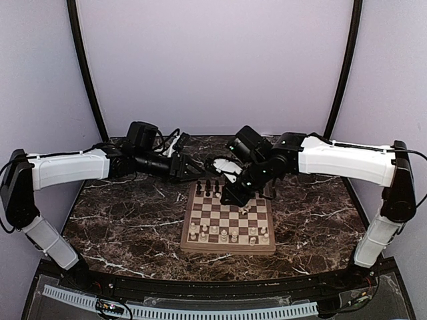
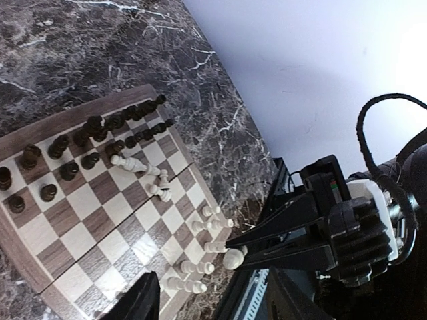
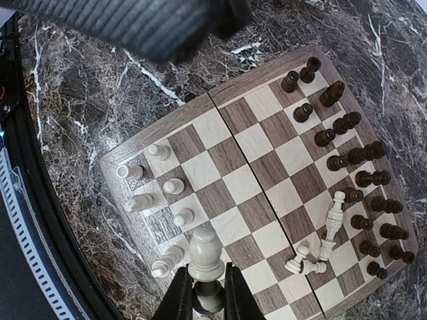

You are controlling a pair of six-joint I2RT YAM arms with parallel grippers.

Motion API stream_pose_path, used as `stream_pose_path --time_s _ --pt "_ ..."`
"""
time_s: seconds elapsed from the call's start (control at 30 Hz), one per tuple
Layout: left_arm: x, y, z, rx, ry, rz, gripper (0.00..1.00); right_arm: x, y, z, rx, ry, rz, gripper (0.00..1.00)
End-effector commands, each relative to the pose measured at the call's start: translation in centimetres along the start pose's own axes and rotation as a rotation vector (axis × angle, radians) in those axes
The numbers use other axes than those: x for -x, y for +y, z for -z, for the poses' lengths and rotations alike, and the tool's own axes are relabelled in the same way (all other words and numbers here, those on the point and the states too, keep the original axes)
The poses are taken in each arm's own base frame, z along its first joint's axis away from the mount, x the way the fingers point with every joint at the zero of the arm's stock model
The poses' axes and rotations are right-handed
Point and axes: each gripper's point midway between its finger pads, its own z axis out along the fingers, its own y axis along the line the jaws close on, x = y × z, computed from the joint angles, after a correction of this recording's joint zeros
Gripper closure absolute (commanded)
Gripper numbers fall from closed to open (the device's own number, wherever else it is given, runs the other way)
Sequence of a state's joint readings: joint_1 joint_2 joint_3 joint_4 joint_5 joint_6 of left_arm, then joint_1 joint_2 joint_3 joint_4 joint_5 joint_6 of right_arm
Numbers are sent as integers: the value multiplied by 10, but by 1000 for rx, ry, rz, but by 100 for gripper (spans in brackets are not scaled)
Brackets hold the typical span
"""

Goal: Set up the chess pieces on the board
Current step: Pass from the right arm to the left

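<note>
The board [image 1: 228, 235] lies mid-table with dark pieces [image 1: 207, 187] along its far side and cream-white pieces [image 1: 224, 234] along its near side. My right gripper [image 1: 233, 197] hovers over the board, shut on a cream-white piece [image 3: 205, 251]; in the right wrist view the gripper [image 3: 205, 288] holds it above the white end of the board [image 3: 227, 157]. Three white pieces [image 3: 325, 237] lie toppled near the dark pieces [image 3: 365, 177]. My left gripper [image 1: 198, 175] is open and empty beyond the board's far left corner. Its view shows the board [image 2: 100, 223] and the held piece [image 2: 234, 258].
A small white bracket [image 1: 227, 167] sits on my right arm's wrist. Cables [image 1: 170, 141] run along my arms above the marble table [image 1: 127, 220]. Purple walls close in the back and sides.
</note>
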State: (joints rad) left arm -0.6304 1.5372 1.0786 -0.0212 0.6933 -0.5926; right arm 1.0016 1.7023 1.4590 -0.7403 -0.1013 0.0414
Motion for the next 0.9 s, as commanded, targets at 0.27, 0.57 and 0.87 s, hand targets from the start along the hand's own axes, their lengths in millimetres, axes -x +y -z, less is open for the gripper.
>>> stream_pose_path --time_s 0.27,0.57,0.87 --pt "-17 -29 -16 -173 126 59 46 36 18 11 48 -125 62 91" --pt "-31 -35 -27 -209 193 65 51 39 24 14 44 -148 75 91" --pt "-37 -37 -30 -239 226 84 65 40 21 16 21 -154 67 91"
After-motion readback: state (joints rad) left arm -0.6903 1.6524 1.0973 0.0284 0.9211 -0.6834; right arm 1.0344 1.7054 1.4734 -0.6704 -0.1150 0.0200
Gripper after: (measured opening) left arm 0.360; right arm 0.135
